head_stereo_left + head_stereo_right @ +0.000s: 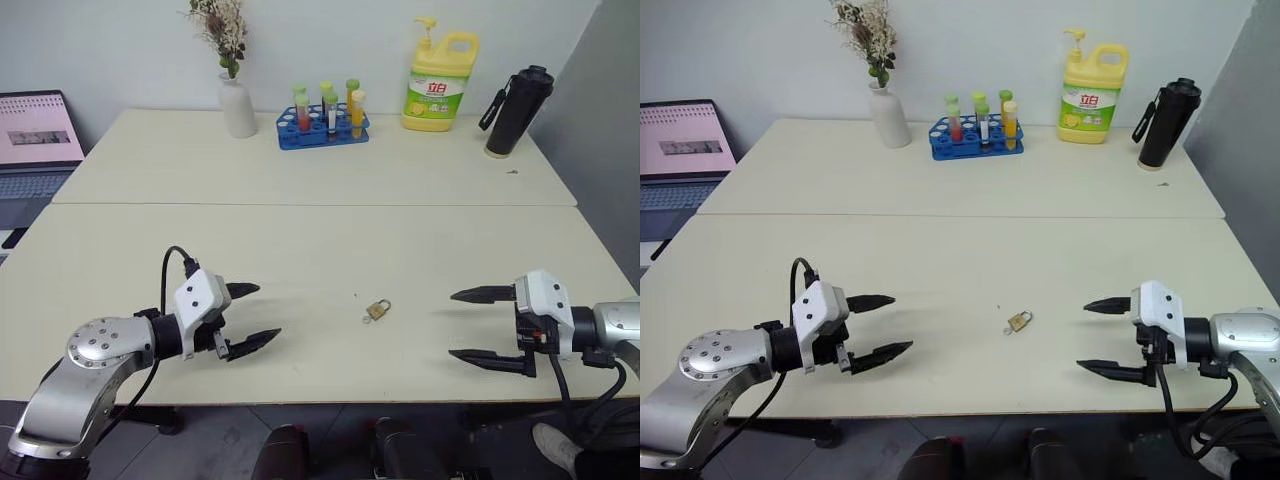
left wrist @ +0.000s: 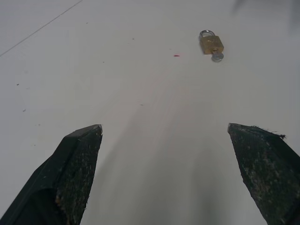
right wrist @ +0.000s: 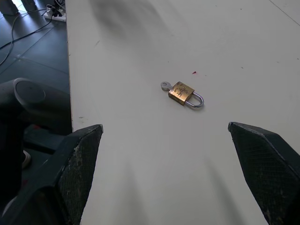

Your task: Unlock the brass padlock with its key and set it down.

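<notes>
Between the two grippers, near the front edge of the counter point(image 1: 300, 240), the brass padlock point(image 1: 379, 309) lies flat with the key point(image 3: 165, 86) sitting in its keyhole, the ring end poking out toward the front edge. Its shackle looks closed, so the lock is probably not yet opened. The left gripper point(image 1: 252, 317) and the right gripper point(image 1: 466, 325) hover on either side, well apart from the padlock, and both sets of jaws stand wide open with nothing in them.

Both pieces are tiny next to the black fingers, so a pinch could easily skid the padlock across the smooth counter, or close on bare surface. Grabbing the key alone might pull it out of the lock instead of turning it. With the front edge near, a nudge that way could send the lock to the floor.

Along the back of the counter stand a white vase point(image 1: 238, 105) with dried flowers, a blue rack point(image 1: 322, 130) of capped tubes holding coloured liquids, a yellow pump bottle point(image 1: 440, 82) of what looks like dish soap, and a closed black flask point(image 1: 518, 110) whose contents cannot be seen.
</notes>
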You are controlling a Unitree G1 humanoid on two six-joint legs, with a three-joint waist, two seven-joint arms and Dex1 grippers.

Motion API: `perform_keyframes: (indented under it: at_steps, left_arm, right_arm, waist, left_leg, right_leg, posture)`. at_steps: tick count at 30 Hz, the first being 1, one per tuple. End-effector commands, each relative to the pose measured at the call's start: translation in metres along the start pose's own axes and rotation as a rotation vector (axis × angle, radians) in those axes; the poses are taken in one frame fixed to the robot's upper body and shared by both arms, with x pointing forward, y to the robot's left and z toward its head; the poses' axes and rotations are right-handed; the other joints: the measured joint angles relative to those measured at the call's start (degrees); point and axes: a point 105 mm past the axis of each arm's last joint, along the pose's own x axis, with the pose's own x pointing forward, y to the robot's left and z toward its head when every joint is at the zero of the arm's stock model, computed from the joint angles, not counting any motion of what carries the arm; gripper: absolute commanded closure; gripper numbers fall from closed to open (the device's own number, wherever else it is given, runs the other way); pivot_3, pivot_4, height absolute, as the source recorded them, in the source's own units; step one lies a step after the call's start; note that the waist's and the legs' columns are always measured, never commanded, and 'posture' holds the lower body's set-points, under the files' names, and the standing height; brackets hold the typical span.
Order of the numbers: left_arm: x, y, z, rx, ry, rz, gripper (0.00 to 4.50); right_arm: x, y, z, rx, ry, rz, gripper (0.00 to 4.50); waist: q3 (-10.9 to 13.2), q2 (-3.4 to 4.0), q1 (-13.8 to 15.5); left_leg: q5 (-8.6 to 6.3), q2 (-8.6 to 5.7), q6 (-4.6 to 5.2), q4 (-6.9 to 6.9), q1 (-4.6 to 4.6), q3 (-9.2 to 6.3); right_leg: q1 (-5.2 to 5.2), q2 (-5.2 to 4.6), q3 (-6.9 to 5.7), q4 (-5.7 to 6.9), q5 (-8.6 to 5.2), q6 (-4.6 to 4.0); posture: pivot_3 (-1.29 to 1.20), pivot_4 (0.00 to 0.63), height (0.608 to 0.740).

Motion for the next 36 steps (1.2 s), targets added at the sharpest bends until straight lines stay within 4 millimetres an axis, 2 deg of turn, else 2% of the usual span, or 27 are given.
perform_keyframes:
  at_steps: [1, 10, 14, 18, 24, 31, 33, 36]
  left_arm:
    - [0.001, 0.002, 0.015, 0.030, -0.055, 0.009, 0.00]
    - [0.004, -0.001, 0.019, 0.080, -0.061, 0.012, 0.00]
    - [0.002, -0.010, 0.018, 0.113, -0.067, -0.069, 0.00]
    - [0.001, -0.009, 0.019, 0.100, -0.084, -0.086, 0.00]
    - [0.003, -0.007, 0.020, 0.155, -0.083, -0.088, 0.00]
    - [0.007, -0.007, 0.030, 0.146, -0.138, -0.104, 0.00]
    - [0.008, -0.011, 0.031, 0.158, -0.136, -0.123, 0.00]
    - [0.008, -0.032, 0.031, 0.191, -0.109, -0.247, 0.00]
  right_arm:
    - [0.000, -0.002, 0.011, -0.059, -0.011, 0.001, 0.00]
    - [0.003, 0.001, 0.007, -0.056, 0.008, 0.008, 0.00]
    - [0.006, -0.005, 0.008, -0.070, -0.009, -0.032, 0.00]
    - [0.008, -0.008, 0.008, -0.083, -0.010, -0.052, 0.00]
    - [0.013, -0.012, 0.013, -0.118, -0.027, -0.018, 0.00]
    - [0.022, -0.018, 0.018, -0.155, 0.046, 0.116, 0.00]
    - [0.026, -0.020, 0.019, -0.181, 0.055, 0.134, 0.00]
    - [0.043, -0.030, 0.024, -0.229, 0.061, 0.159, 0.00]
  waist:
    - [0.00, 0.00, 0.01]
    - [0.00, -0.01, 0.01]
    - [0.00, -0.01, 0.01]
    - [0.00, -0.01, 0.01]
    - [0.00, -0.01, 0.01]
    - [0.01, 0.01, -0.02]
    - [0.01, 0.00, -0.01]
    - [0.02, 0.00, -0.27]
  left_leg:
    - [0.00, 0.00, 0.00, 0.00, 0.00, 0.00]
    - [0.00, -0.01, 0.00, 0.00, -0.01, 0.02]
    - [0.00, -0.01, 0.00, 0.00, -0.01, 0.02]
    - [0.00, -0.01, 0.00, 0.00, -0.01, 0.03]
    - [0.00, -0.01, 0.00, 0.00, -0.01, 0.02]
    - [0.00, 0.00, 0.00, 0.02, 0.00, 0.04]
    - [0.00, 0.00, 0.00, 0.01, -0.01, 0.03]
    - [0.00, 0.00, 0.00, 0.01, -0.01, 0.05]
  right_leg:
    - [0.00, 0.00, 0.00, 0.00, 0.00, 0.00]
    - [-0.01, 0.00, 0.01, 0.00, 0.00, 0.01]
    - [-0.01, 0.00, 0.01, 0.00, 0.00, 0.00]
    - [-0.01, 0.00, 0.00, 0.00, 0.00, 0.00]
    - [-0.01, 0.01, -0.01, 0.00, 0.00, 0.00]
    - [-0.01, 0.01, -0.03, 0.01, 0.00, 0.00]
    - [-0.03, 0.01, -0.03, 0.01, 0.00, 0.00]
    - [-0.03, 0.01, -0.02, 0.01, 0.00, 0.00]
  posture:
    - [0.00, 0.150, 0.740]
    - [0.00, 0.150, 0.740]
    - [0.00, 0.150, 0.740]
    - [0.00, 0.150, 0.740]
    - [0.00, 0.150, 0.740]
    - [0.00, 0.150, 0.740]
    - [0.00, 0.150, 0.740]
    - [0.00, 0.150, 0.740]
